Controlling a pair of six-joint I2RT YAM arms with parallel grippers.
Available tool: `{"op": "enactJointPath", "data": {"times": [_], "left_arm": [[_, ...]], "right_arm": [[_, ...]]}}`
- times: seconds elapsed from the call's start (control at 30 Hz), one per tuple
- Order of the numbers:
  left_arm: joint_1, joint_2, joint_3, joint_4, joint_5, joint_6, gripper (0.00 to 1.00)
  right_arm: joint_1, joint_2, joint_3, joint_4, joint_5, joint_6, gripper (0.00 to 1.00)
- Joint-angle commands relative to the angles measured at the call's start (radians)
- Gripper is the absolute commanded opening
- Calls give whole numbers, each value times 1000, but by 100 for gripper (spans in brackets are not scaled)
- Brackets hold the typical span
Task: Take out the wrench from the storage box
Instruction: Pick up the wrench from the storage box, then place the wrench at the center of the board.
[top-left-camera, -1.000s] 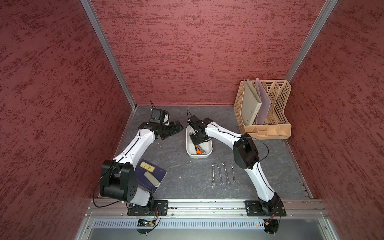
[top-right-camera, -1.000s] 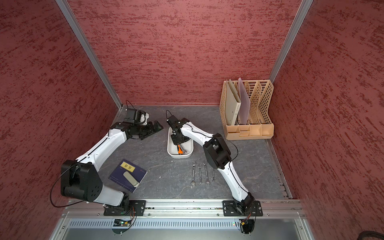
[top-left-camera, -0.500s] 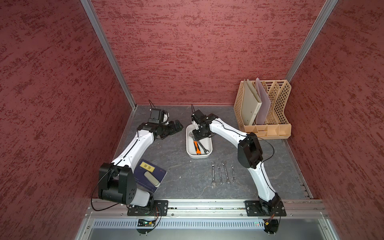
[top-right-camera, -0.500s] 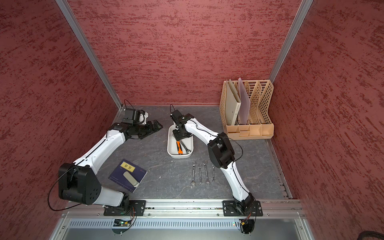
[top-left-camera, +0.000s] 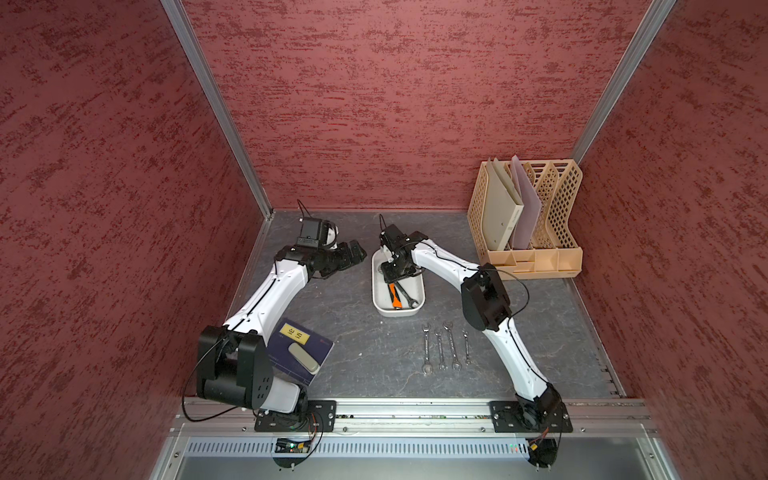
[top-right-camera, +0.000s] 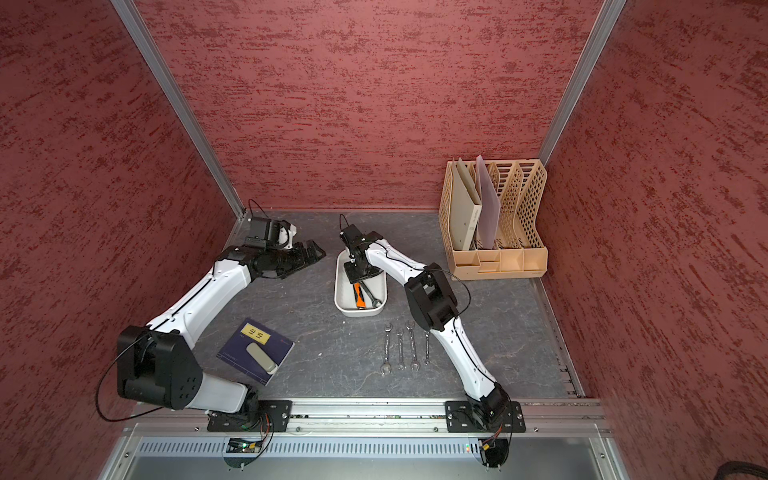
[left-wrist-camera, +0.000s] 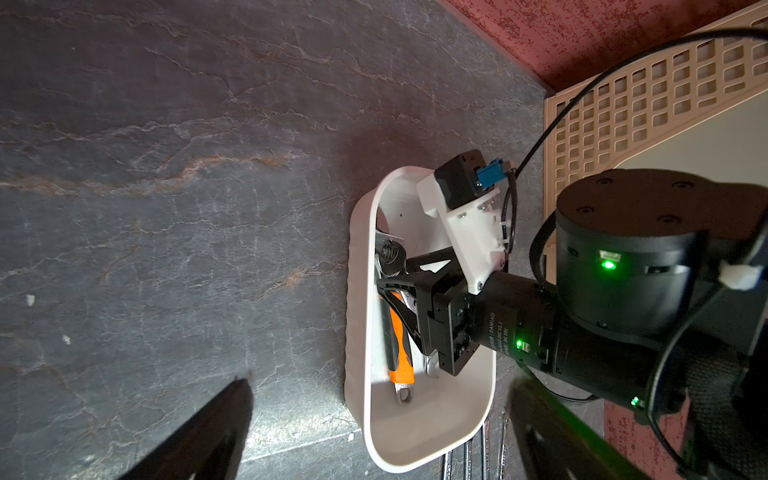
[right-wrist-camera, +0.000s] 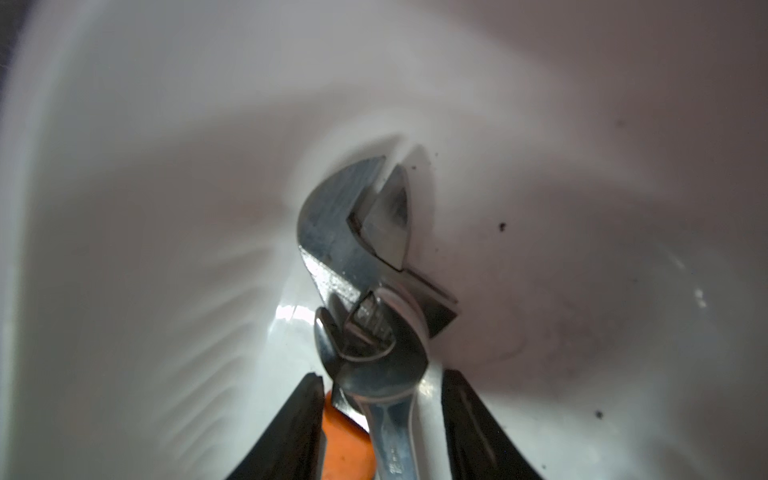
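The white storage box (top-left-camera: 376, 291) (top-right-camera: 357, 312) lies mid-table. Inside it, a silver open-end wrench (top-left-camera: 406, 296) (right-wrist-camera: 390, 432) lies across an orange-handled adjustable wrench (top-left-camera: 394, 295) (left-wrist-camera: 401, 357). My right gripper (top-left-camera: 397, 270) (right-wrist-camera: 380, 382) reaches down into the box's far end. It is open, its fingers (right-wrist-camera: 307, 415) straddling the silver wrench's neck and the orange handle, with a gap on one side. My left gripper (top-left-camera: 359, 251) (left-wrist-camera: 380, 384) hovers open just left of the box, holding nothing.
Several silver wrenches (top-left-camera: 444, 347) (top-right-camera: 405, 345) lie in a row on the table in front of the box. A beige lattice file rack (top-left-camera: 528, 216) stands at the back right. A dark book (top-left-camera: 299, 349) lies near the left arm's base. Red walls enclose the table.
The right gripper has moved from the box's middle toward its far end and gone from shut to open around the wrench. The left arm has barely moved.
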Motion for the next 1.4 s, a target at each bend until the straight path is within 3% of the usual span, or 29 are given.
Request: {"op": "enactJointPath", "data": {"times": [0.0, 0.17, 0.4, 0.77, 0.97, 1.1, 1.2, 1.37], "left_arm": [[4, -5, -3, 14, 7, 6, 100], [5, -5, -4, 18, 10, 5, 100], [5, -11, -6, 18, 9, 4, 100], [1, -19, -7, 18, 6, 4, 100], [-3, -16, -4, 17, 3, 6, 100], [-4, -17, -1, 17, 3, 7, 100], [-6, -15, -1, 18, 4, 7, 100], [-9, -10, 3, 14, 3, 6, 100]], "right_arm": [[-3, 22, 5, 15, 1, 20, 34], [-6, 5, 6, 15, 18, 26, 10], [-9, -18, 8, 15, 30, 35, 0], [-28, -178, 0, 51, 23, 87, 0], [-104, -387, -218, 145, 42, 103, 0], [-182, -472, -457, 250, 19, 118, 0], [-216, -482, -574, 338, -16, 136, 0], [-226, -415, -619, 422, -47, 163, 0]]}}
